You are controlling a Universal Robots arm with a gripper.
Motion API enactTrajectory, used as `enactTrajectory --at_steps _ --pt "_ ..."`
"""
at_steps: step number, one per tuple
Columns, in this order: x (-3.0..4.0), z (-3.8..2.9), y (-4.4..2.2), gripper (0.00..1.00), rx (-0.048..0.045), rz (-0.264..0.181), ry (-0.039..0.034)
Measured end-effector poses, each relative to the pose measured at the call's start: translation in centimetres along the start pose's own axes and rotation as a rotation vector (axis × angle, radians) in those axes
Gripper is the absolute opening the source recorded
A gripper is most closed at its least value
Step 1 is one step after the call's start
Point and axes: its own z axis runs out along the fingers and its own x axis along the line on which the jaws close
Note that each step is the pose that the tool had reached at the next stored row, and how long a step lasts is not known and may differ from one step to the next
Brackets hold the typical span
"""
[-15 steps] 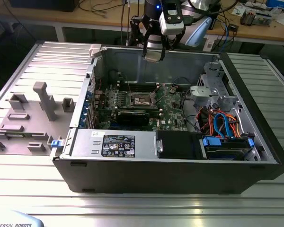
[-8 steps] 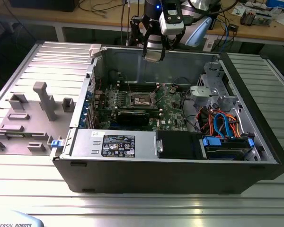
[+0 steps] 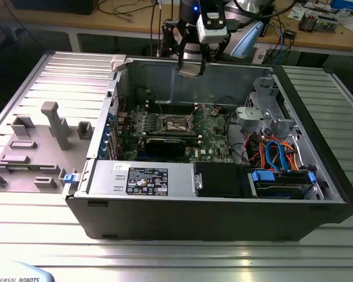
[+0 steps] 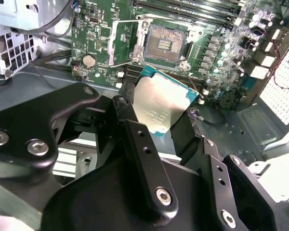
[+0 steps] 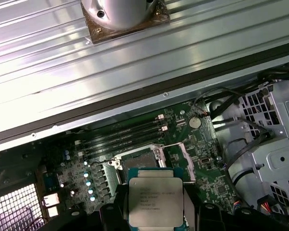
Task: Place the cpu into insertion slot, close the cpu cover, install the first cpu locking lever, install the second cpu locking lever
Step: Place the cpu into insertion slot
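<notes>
My gripper [image 3: 191,66] hangs above the back wall of the open computer case, shut on the cpu [image 3: 190,70]. The cpu [image 4: 159,103] is a flat square chip with a silver-tan top, pinched by its edges between the black fingers [image 4: 133,126]. Below it on the green motherboard lies the insertion slot [image 4: 166,44], a square socket with a dark bare centre. The cpu cover [image 4: 120,42], a thin metal frame, is swung open beside the socket. In the first wrist view the cpu [image 5: 155,202] hides part of the insertion slot [image 5: 137,158], with the cpu cover [image 5: 180,153] next to it.
A long black expansion card [image 3: 165,144] lies in front of the socket. The power supply [image 3: 141,176] and a drive bay with blue and orange cables [image 3: 276,155] line the case's near side. Memory slots [image 4: 192,9] run beside the socket. A grey fixture [image 3: 53,126] stands at the exterior view's left.
</notes>
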Motion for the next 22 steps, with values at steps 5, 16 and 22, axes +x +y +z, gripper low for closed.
enactTrajectory --at_steps 5,16,22 --pt "0.0 0.02 0.0 0.54 -0.001 0.059 -0.0051" --pt "0.0 0.02 0.0 0.54 -0.0017 0.094 -0.0081" --pt "0.0 0.03 0.0 0.54 -0.0018 0.094 -0.0081"
